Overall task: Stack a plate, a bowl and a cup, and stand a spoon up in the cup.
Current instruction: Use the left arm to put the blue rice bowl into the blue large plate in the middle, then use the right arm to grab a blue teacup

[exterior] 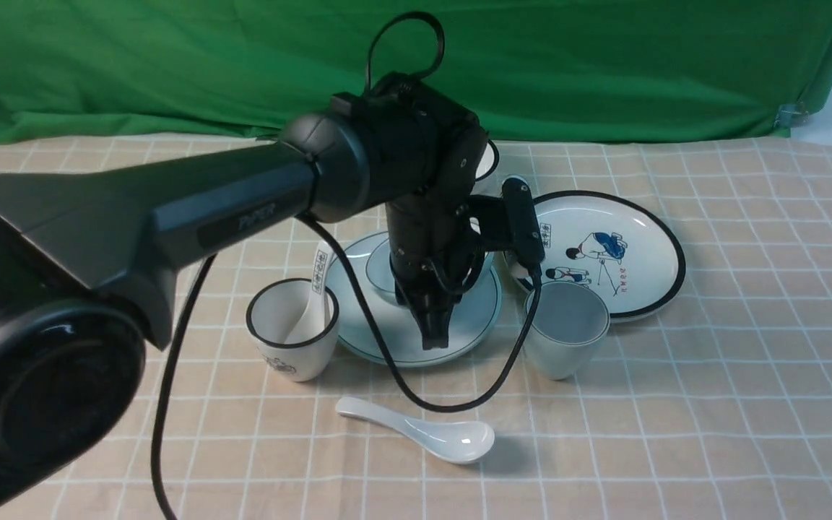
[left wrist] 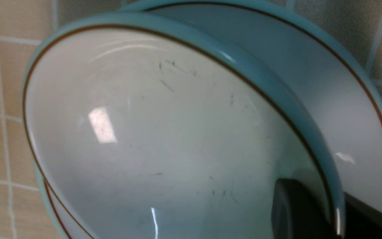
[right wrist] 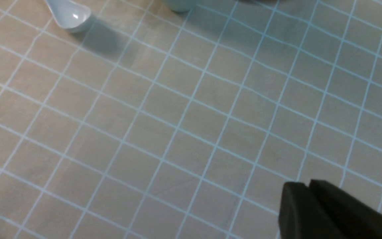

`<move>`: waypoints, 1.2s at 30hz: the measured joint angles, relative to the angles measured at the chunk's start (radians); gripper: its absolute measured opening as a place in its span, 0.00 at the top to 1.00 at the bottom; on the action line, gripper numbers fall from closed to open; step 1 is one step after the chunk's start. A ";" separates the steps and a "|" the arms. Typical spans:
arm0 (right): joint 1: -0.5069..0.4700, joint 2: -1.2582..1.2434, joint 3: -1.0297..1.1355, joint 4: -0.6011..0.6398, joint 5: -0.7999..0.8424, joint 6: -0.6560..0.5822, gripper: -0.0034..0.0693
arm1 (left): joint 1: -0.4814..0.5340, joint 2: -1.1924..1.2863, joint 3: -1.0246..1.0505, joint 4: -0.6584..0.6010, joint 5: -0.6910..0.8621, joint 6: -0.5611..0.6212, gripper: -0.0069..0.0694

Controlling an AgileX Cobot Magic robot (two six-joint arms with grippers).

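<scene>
Fingers of the left gripper sit on either side of the bowl rim, one dark pad inside the wall and the other outside. They are drawn in on the rim so that the claw pinches it. In the front view this gripper points straight down from the left arm, which reaches across from the robot's left.

The bowl sits on the plate, and the plate's thin dark rim line shows around it in the left wrist view. The plate lies flat on the checked tablecloth, about mid-table. A black cable loops down from the wrist and passes in front of the plate.

Just to the right of the plate, the cup stands upright and empty on the cloth. It is apart from the plate's edge. The spoon lies on the cloth nearer the robot than the plate, bowl end to the right and handle pointing left.

Against the plate's left edge stands a black-rimmed white cup, with a printed spoon leaning inside it. Behind the pale cup lies a painted plate with figures and a black rim. A green cloth hangs along the far side.

The right gripper appears only in its own wrist view. Its two dark fingers are pressed together with nothing between them, over bare tablecloth well apart from the spoon.
</scene>
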 joint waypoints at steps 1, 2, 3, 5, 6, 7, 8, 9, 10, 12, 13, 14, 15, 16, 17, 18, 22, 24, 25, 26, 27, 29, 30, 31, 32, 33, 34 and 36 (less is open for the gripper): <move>0.000 0.000 0.000 0.000 0.000 0.001 0.85 | 0.000 0.000 0.000 0.000 0.008 -0.004 0.86; 0.000 0.000 0.000 0.000 0.000 0.001 0.85 | 0.000 0.000 0.000 0.000 0.009 -0.006 0.86; 0.000 0.000 0.000 0.001 0.000 0.001 0.85 | 0.000 0.000 0.000 0.000 0.012 -0.011 0.86; 0.000 0.000 0.000 0.001 0.000 0.001 0.84 | 0.000 0.000 0.000 0.001 0.021 -0.017 0.85; 0.000 0.000 0.000 0.001 0.000 0.001 0.84 | 0.000 0.000 0.000 0.001 0.023 -0.017 0.84; 0.000 0.000 0.000 0.002 0.000 0.001 0.83 | 0.000 0.000 -0.001 0.001 0.033 -0.020 0.82; 0.000 0.000 0.000 0.002 0.000 0.001 0.82 | 0.000 0.000 -0.001 0.000 0.042 -0.020 0.81; 0.000 0.000 0.000 0.002 0.000 0.002 0.82 | 0.000 0.000 -0.001 -0.002 0.049 -0.021 0.79; 0.000 0.000 0.000 0.002 0.000 0.002 0.80 | 0.000 0.000 -0.001 -0.010 0.057 -0.022 0.76; 0.000 0.000 0.000 0.002 0.000 0.002 0.78 | 0.000 0.000 -0.001 -0.035 0.068 -0.022 0.71; 0.000 0.000 0.000 0.002 0.000 0.003 0.77 | 0.000 0.000 -0.001 -0.047 0.069 -0.022 0.68; 0.000 0.000 0.000 0.002 0.000 0.006 0.75 | 0.000 0.000 -0.001 -0.054 0.069 -0.023 0.64; 0.000 0.000 0.000 0.002 0.000 0.012 0.72 | 0.000 0.000 -0.001 -0.058 0.070 -0.023 0.60; 0.000 0.000 0.000 0.003 0.000 0.014 0.71 | 0.000 0.000 -0.001 -0.061 0.070 -0.023 0.59; 0.000 0.000 0.000 0.005 0.000 0.022 0.67 | 0.000 0.000 -0.001 -0.065 0.070 -0.023 0.55; 0.000 0.003 -0.002 0.012 0.000 0.023 0.64 | 0.000 0.000 -0.001 -0.065 0.070 -0.023 0.50; 0.000 0.068 -0.035 0.066 -0.006 -0.007 0.55 | 0.000 -0.005 -0.001 -0.082 0.095 -0.024 0.40; 0.000 0.133 -0.060 0.103 -0.031 -0.047 0.55 | 0.000 -0.034 -0.001 -0.111 0.116 -0.024 0.40; 0.000 0.162 -0.072 0.118 -0.042 -0.070 0.55 | 0.000 -0.054 -0.001 -0.131 0.126 -0.034 0.43; 0.000 0.194 -0.085 0.136 -0.052 -0.087 0.55 | 0.000 -0.077 -0.001 -0.145 0.138 -0.046 0.46; 0.000 0.203 -0.089 0.136 -0.054 -0.090 0.55 | 0.000 -0.084 -0.001 -0.149 0.141 -0.048 0.47; 0.000 0.339 -0.147 0.198 -0.082 -0.145 0.55 | 0.000 -0.200 0.000 -0.224 0.163 -0.127 0.65; 0.001 0.396 -0.172 0.221 -0.088 -0.168 0.55 | 0.000 -0.251 0.000 -0.245 0.165 -0.157 0.73; 0.001 0.408 -0.178 0.221 -0.088 -0.172 0.55 | 0.000 -0.261 0.000 -0.249 0.165 -0.162 0.74; 0.015 0.507 -0.230 0.247 -0.092 -0.198 0.55 | -0.001 -0.349 0.000 -0.275 0.167 -0.206 0.83; 0.026 0.568 -0.255 0.251 -0.092 -0.208 0.55 | -0.002 -0.407 0.005 -0.289 0.167 -0.238 0.86; 0.032 0.580 -0.262 0.252 -0.092 -0.211 0.55 | -0.002 -0.419 0.006 -0.292 0.167 -0.251 0.87; 0.079 0.733 -0.353 0.251 -0.094 -0.226 0.54 | -0.002 -0.580 0.059 -0.308 0.162 -0.315 0.91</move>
